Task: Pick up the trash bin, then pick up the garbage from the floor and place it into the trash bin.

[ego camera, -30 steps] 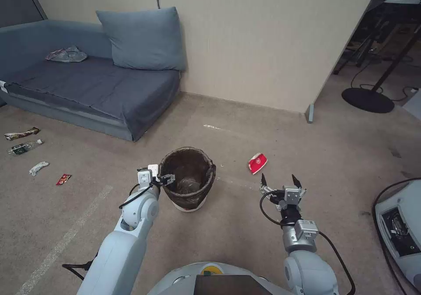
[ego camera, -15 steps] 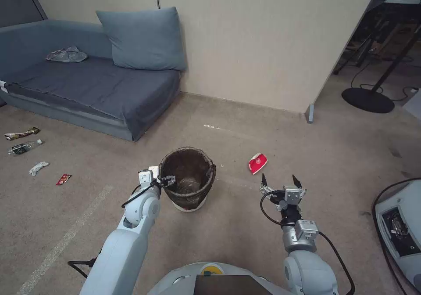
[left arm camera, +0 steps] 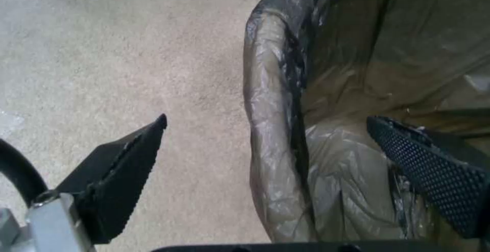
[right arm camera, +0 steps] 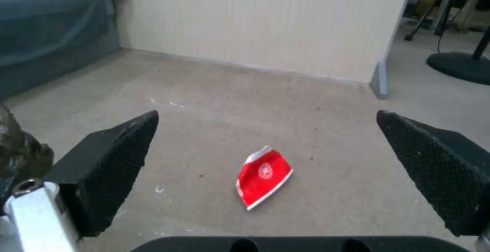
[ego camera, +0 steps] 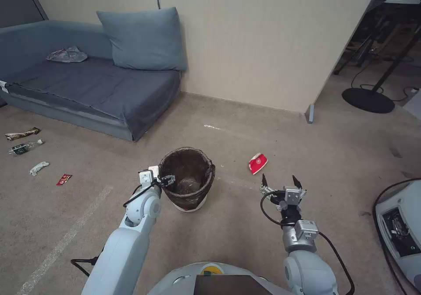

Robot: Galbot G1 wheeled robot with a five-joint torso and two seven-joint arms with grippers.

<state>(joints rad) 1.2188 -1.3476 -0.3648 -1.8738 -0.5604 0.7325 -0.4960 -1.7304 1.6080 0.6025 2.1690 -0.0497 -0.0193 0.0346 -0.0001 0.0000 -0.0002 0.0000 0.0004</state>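
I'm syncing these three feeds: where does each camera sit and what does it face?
Head: high on the robot, looking down at the floor, trash bin, both arms.
Left wrist: on the left arm, facing the bin's bagged rim between open fingers.
Right wrist: on the right arm, facing the red carton; head view shares it.

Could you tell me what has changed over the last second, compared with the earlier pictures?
Very little. The left tool has dropped slightly lower and is still open, straddling the rim of the trash bin, one finger inside and one outside. Nothing was grasped or released. The right tool stays open in the same place, and the red carton lies where it did.
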